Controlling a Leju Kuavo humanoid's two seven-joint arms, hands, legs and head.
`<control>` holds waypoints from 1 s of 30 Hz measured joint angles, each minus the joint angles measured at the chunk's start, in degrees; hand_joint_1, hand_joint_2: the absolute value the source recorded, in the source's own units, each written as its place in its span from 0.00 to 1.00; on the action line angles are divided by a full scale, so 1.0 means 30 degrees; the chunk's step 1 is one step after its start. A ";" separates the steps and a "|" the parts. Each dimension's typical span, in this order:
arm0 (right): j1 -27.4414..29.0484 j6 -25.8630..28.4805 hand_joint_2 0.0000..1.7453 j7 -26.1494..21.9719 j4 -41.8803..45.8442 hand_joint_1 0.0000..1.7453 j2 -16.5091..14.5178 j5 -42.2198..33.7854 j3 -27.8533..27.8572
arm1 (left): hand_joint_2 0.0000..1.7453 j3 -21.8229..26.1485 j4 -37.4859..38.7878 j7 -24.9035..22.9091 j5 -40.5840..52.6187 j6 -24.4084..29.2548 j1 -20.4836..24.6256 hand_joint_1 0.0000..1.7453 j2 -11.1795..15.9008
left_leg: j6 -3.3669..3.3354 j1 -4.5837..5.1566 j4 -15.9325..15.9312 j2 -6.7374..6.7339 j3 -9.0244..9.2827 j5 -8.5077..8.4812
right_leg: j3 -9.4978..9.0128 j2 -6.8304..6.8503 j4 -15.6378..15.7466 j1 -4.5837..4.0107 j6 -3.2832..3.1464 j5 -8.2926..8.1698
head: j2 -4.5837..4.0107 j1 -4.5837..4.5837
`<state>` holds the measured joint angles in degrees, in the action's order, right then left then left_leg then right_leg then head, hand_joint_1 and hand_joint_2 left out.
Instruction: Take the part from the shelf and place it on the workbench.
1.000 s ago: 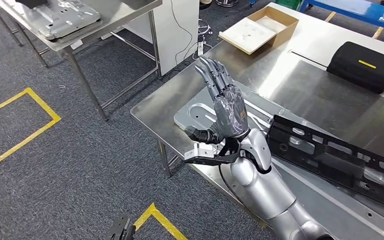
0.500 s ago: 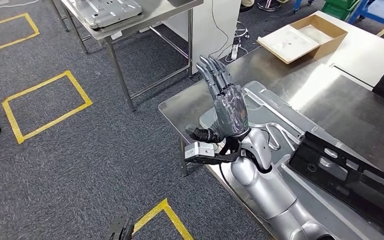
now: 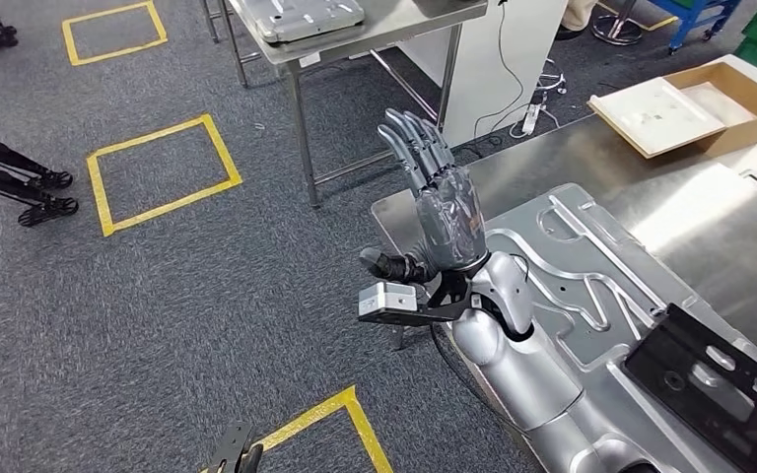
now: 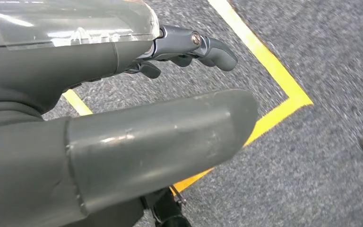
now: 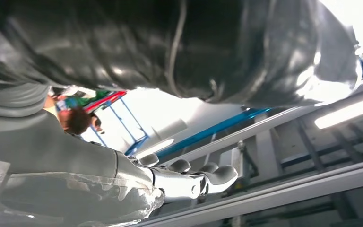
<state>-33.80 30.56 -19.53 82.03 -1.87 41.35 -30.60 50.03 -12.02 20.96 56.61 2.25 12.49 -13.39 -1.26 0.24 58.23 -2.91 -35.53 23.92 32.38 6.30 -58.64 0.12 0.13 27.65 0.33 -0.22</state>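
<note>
A steel workbench (image 3: 513,168) with a dull, brushed shine fills the right half of the head view, one corner jutting toward the centre. The floor (image 3: 158,296) is dark grey carpet of fine ribbed weave, marked with yellow taped squares (image 3: 163,172) at the upper left and a yellow corner at the bottom centre. A second metal table (image 3: 375,30) on thin legs stands at the top centre, carrying a flat grey pressed plate (image 3: 310,15).

The part (image 3: 572,276), a broad sheet-metal panel with raised curving ribs and rounded corners, lies flat on the workbench at centre right. A black plastic frame (image 3: 710,379) with rectangular openings rests over its lower right end. An open cardboard box (image 3: 695,103) with a pale insert sits at the upper right.

The right hand (image 3: 439,202) is raised at the centre of the frame, in front of the workbench corner, its dark segmented fingers straight and held side by side, the thumb out to the side, nothing in its grasp. The left hand (image 4: 123,118) hangs over the carpet by a yellow line; its thick matte thumb is extended and its fingers are lightly bent, holding nothing.
</note>
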 joint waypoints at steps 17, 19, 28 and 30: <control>0.0338 0.0075 0.00 0.0133 0.0062 0.00 0.0135 0.0022 -0.0029 | 0.00 0.0015 0.0000 -0.0293 0.0056 0.0590 -0.0147 0.00 -0.0035 | 0.0381 -0.0208 0.0595 0.2700 -0.0488 0.0159 | 0.0498 -0.2705 -0.0176 0.0345 -0.0226 -0.0379 | 0.0000 -0.0016; 0.0304 0.0087 0.00 0.0137 0.0051 0.00 0.0100 0.0024 -0.0029 | 0.00 0.0015 0.0000 -0.0291 0.0056 0.0599 -0.0107 0.00 -0.0035 | 0.0526 -0.0216 0.2378 0.1642 -0.1315 0.1117 | 0.0405 -0.2228 -0.0080 0.0332 -0.0422 -0.0397 | 0.0000 -0.0040; 0.0338 0.0250 0.00 0.0038 -0.0058 0.00 0.0095 0.0020 -0.0033 | 0.00 0.0007 0.0000 -0.0357 0.0148 0.0701 -0.0117 0.00 0.0007 | 0.0282 -0.0046 0.0279 -0.0095 -0.0080 0.0026 | 0.0121 -0.0344 -0.0113 0.0069 -0.0164 -0.0033 | 0.0000 -0.0042; 0.0361 0.0302 0.00 -0.0024 -0.0051 0.00 0.0091 0.0011 -0.0038 | 0.00 0.0007 0.0000 -0.0477 0.0179 0.0727 -0.0160 0.00 0.0032 | 0.0071 0.0011 0.0124 0.0176 -0.0080 0.0042 | 0.0038 -0.0026 -0.0065 0.0020 0.0018 0.0018 | 0.0000 -0.0035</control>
<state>-32.72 31.47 -19.61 81.88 -1.60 41.39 -30.71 50.05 -12.02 19.53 57.15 4.43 12.01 -13.30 -1.05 0.28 58.61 -2.38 -35.77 24.04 32.49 6.23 -58.84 0.18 0.18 27.70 0.33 -0.33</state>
